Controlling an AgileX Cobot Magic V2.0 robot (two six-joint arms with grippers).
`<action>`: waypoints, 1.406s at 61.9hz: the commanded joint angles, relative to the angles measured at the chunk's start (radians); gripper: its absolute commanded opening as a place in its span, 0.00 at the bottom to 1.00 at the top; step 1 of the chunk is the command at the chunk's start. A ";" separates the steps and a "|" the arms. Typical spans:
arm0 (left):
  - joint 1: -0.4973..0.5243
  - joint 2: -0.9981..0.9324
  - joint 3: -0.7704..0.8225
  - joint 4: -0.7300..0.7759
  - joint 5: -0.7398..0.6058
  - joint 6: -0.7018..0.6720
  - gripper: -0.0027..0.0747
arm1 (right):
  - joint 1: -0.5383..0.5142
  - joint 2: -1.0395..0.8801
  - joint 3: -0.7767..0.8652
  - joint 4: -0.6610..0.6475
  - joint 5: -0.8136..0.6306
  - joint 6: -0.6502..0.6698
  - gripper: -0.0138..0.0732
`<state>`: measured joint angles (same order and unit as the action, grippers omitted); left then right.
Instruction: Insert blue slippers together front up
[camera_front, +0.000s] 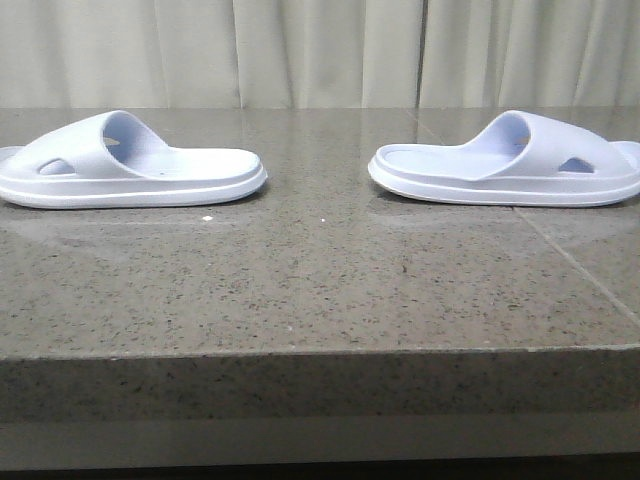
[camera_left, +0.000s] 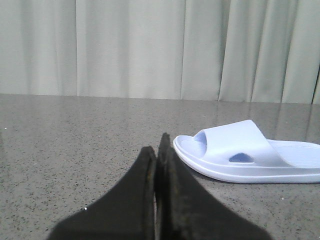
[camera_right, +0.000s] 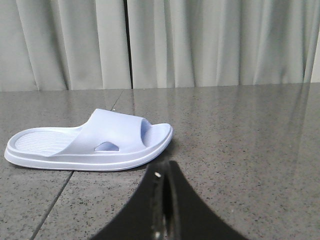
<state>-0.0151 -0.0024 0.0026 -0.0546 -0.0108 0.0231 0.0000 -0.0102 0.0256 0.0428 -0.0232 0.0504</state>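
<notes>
Both grippers, left gripper (camera_left: 157, 150) and right gripper (camera_right: 167, 172), sit pinched closed and empty, with one of the blue slippers (camera_front: 130, 165) lying flat on the table (camera_front: 320, 300) just ahead of each. The task looks unstarted; next, each must open and reach.

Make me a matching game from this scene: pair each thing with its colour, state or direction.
Things:
1. left slipper
2. right slipper
3. left gripper
4. table

Descriptions:
A. shut, holding nothing
B. grey speckled stone
C. toe end towards the robot's right
D. toe end towards the robot's left

Pairs: 1-D, 2-C, 3-A, 4-B
</notes>
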 joint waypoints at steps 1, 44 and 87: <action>-0.003 -0.018 0.008 -0.010 -0.083 -0.009 0.01 | -0.003 -0.017 -0.004 -0.009 -0.088 -0.004 0.08; -0.003 -0.018 0.008 -0.010 -0.083 -0.009 0.01 | -0.003 -0.017 -0.004 -0.009 -0.091 -0.004 0.08; -0.003 0.064 -0.394 -0.050 0.168 -0.009 0.01 | -0.003 0.037 -0.362 -0.009 0.133 -0.005 0.08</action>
<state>-0.0151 0.0096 -0.2777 -0.0934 0.1437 0.0231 0.0000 -0.0102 -0.2195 0.0428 0.1226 0.0504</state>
